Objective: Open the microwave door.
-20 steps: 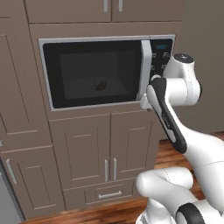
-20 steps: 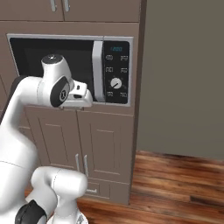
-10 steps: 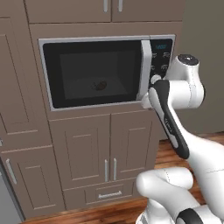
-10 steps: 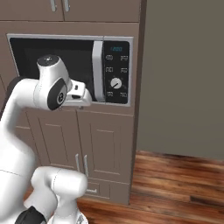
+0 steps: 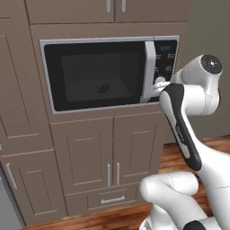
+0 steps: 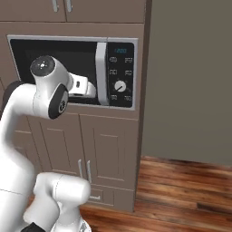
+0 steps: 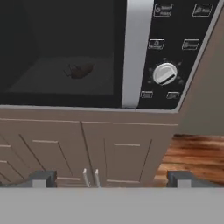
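Note:
The microwave door (image 5: pixel 99 74) is a wide black glass panel, standing shut and flush with its frame. Its thick silver handle (image 5: pixel 149 72) runs vertically along the right edge, next to the control panel (image 5: pixel 165 58). My gripper (image 5: pixel 158 85) hovers just in front of the handle's lower end. In the right base view the gripper (image 6: pixel 93 90) reaches in from the left toward the handle (image 6: pixel 103 72). In the hand view the handle (image 7: pixel 135 52) rises above the gripper (image 7: pixel 111 179), whose fingertips (image 7: pixel 43 177) stand wide apart with nothing between them. A small brown object lies inside behind the glass (image 7: pixel 78 70).
Brown wooden cabinet doors (image 5: pixel 108 152) with small silver pulls sit below the microwave, and more surround it. A white knob (image 7: pixel 165 73) and several buttons are on the control panel. A grey wall (image 6: pixel 190 77) and wooden floor (image 6: pixel 190 190) lie to the right.
The arm's upper joint has swung outward, away from the microwave's middle. The hand has stayed close to the handle's lower end. The door has not moved.

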Tool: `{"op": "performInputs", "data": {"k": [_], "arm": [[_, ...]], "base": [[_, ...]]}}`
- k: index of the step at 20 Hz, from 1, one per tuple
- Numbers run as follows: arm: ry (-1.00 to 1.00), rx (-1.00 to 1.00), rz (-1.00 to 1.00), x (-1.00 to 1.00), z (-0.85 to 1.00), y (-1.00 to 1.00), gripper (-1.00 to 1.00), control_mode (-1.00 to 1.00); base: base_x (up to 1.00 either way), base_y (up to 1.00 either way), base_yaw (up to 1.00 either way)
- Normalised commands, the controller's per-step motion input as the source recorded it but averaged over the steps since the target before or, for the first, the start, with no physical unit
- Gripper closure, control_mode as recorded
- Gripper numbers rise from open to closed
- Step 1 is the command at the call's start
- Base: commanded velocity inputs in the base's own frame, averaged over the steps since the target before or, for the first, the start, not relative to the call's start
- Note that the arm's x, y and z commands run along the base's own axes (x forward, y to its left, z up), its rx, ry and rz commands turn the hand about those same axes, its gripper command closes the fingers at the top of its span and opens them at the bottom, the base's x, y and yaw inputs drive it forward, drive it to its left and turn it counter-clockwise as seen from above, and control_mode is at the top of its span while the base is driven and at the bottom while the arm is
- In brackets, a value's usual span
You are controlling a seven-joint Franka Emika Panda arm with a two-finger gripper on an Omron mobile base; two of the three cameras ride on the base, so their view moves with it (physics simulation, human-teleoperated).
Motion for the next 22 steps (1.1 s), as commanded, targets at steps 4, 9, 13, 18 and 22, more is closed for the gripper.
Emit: {"op": "performInputs", "data": {"k": [4, 9, 13, 18, 22], "arm": [[0.0, 0.13, -0.03, 0.58, 0.43, -0.35, -1.0, -1.0], [0.01, 0.05, -0.02, 0.72, 0.11, -0.19, -1.0, -1.0], [0.0, -0.04, 0.0, 0.64, -0.29, 0.0, -1.0, -1.0], [0.0, -0.03, 0.0, 0.62, -0.29, 0.0, -1.0, -1.0], [-0.02, 0.0, 0.0, 0.69, -0.19, 0.0, -1.0, -1.0]], "base": [[0.0, 0.0, 0.0], [0.0, 0.0, 0.0], [0.0, 0.0, 0.0], [0.0, 0.0, 0.0], [0.0, 0.0, 0.0]]}}
